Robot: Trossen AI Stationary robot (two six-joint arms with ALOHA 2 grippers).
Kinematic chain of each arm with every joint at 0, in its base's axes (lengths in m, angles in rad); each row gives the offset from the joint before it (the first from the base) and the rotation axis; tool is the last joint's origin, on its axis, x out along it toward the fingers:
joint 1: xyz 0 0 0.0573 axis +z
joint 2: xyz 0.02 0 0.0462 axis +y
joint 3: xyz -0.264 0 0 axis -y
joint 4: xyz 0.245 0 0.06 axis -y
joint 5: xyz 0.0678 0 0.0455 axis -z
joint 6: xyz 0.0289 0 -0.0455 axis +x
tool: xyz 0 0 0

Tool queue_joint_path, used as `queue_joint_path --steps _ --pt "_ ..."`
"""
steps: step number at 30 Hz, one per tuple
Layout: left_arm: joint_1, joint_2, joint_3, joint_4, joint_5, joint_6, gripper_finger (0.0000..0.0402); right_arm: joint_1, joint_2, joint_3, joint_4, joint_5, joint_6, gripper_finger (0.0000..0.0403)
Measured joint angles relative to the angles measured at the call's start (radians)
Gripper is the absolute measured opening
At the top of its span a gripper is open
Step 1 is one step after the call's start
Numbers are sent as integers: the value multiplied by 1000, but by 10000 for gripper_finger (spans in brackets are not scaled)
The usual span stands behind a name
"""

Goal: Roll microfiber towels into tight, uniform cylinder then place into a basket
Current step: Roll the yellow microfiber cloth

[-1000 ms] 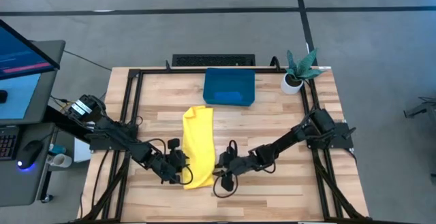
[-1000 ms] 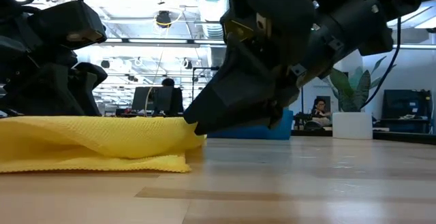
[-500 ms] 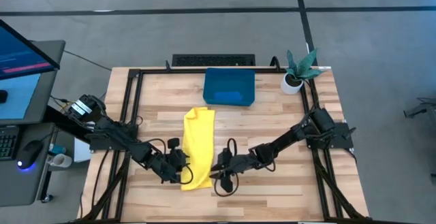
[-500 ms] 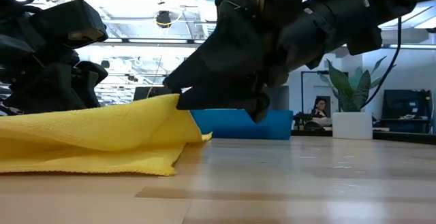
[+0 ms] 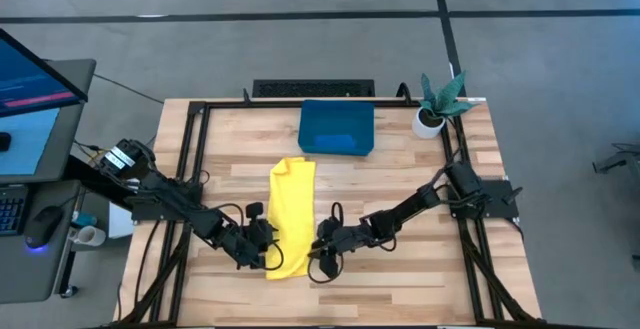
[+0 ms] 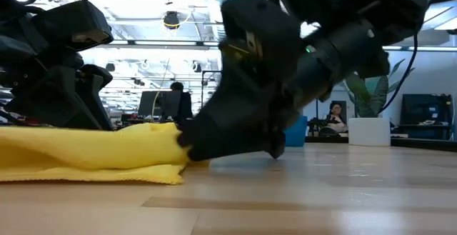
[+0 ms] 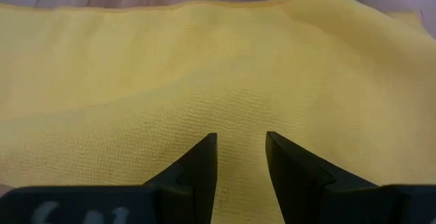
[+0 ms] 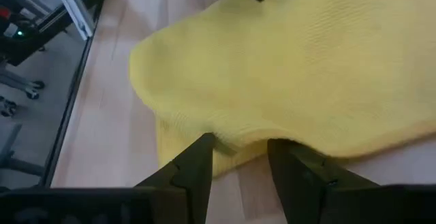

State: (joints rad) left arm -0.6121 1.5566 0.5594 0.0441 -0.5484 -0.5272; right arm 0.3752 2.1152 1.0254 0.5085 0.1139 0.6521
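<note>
Right gripper (image 5: 318, 252) has dropped the yellow towel's (image 5: 289, 212) lifted edge back flat near the bench's front edge, fingers parted, seemingly astride it; left gripper (image 5: 262, 246) parted, resting on cloth, so rolling is barely begun.

A dark hand (image 6: 187, 138) presses against the folded yellow towel (image 6: 86, 153).

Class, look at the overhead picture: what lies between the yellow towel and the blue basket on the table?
Nothing: in the high view only bare wooden table separates the yellow towel from the basket.
</note>
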Motion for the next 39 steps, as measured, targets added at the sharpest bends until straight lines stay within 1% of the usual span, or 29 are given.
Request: queue_joint_path --steps 4,7,12,17,21,25,27,33,37,39 --pt "0 0 0 0 -2 -1 118 -5 16 29 4 -22 -8 163" --pt "0 0 0 -3 -2 -1 118 -3 16 52 3 -58 -31 163" --pt "0 0 0 -4 -7 -1 118 4 16 72 1 -80 -48 163" --pt "2 0 0 -1 -17 -5 118 -5 15 88 1 -155 -49 163" --pt "13 0 0 0 -17 -10 118 -17 5 107 19 -192 -52 163" --pt "19 0 0 0 -17 -12 118 -28 5 129 84 -287 -58 163" --pt "19 0 0 0 -17 -12 118 -32 3 136 88 -311 -58 163" --pt "19 0 0 22 -20 -34 118 -31 3 152 78 -329 -59 163" --pt "21 0 0 78 -85 -61 118 -30 4 151 17 -326 -59 163" --pt "28 0 0 115 -93 -65 118 -36 4 151 4 -323 -59 163"
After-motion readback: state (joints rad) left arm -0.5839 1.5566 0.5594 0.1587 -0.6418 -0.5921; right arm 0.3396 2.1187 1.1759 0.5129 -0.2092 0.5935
